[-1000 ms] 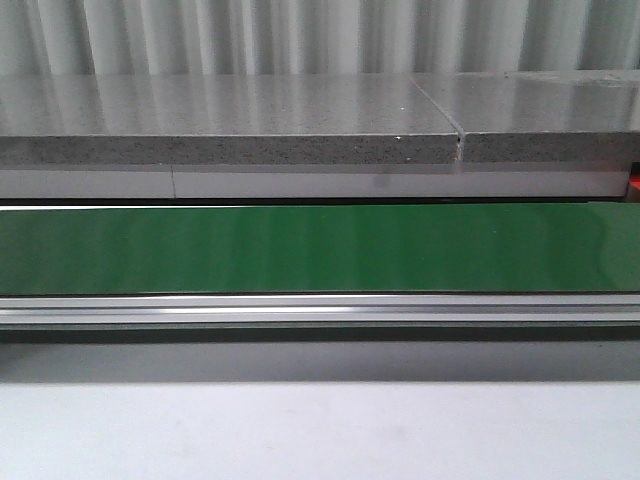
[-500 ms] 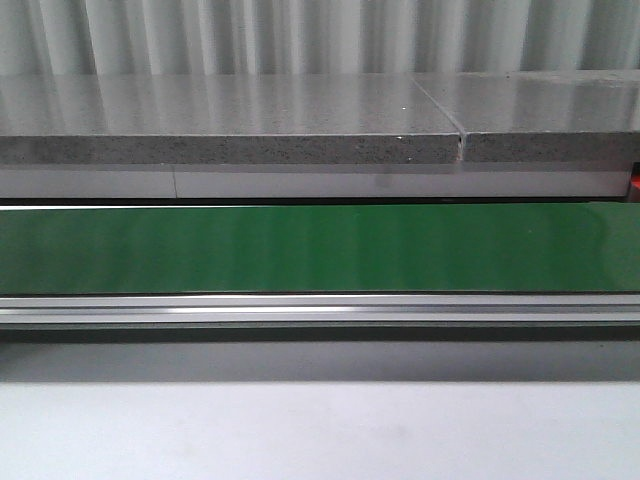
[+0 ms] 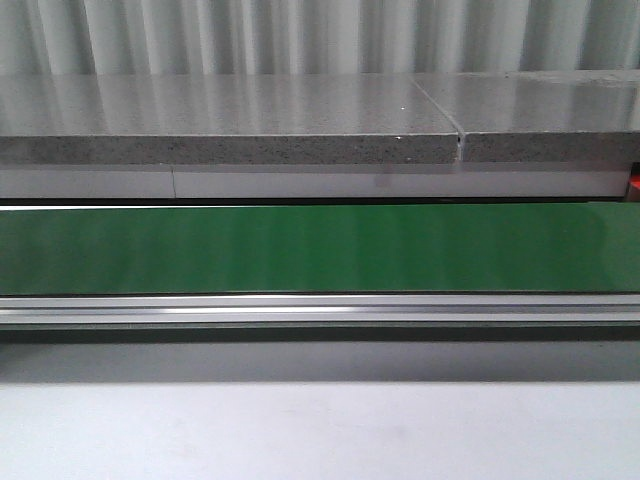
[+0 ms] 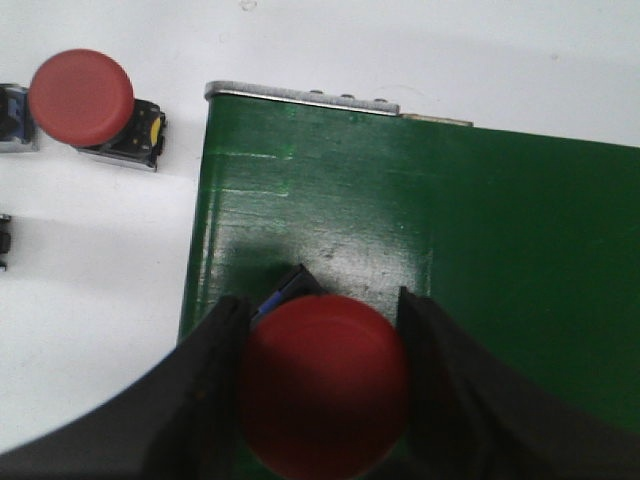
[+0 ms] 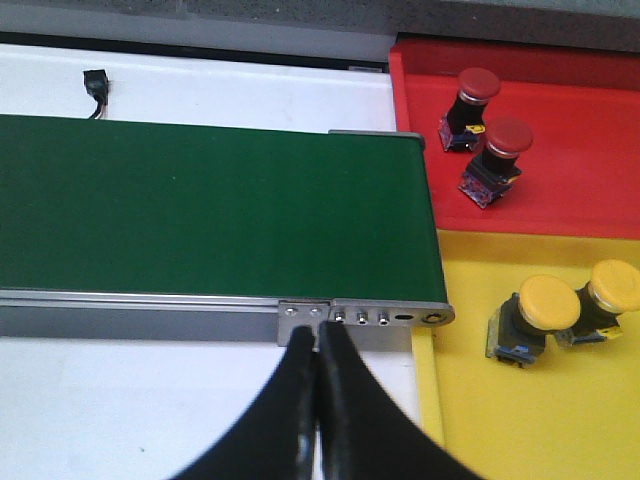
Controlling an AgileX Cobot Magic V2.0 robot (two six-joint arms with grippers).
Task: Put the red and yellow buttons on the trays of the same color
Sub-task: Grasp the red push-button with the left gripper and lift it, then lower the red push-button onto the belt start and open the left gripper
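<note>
Left gripper (image 4: 325,385) jaws clamped, right gripper (image 5: 316,360) jaws together

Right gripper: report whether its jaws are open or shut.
Shut. In the right wrist view the right gripper has its jaws pressed together, holding nothing, above the conveyor belt edge.

Green belt below a grey slab, no jaws in sight

A green belt (image 3: 320,248) runs across the view, a silver rail (image 3: 320,310) along its near edge, a speckled grey slab (image 3: 230,120) behind, and the white table (image 3: 320,430) nearest.
</note>
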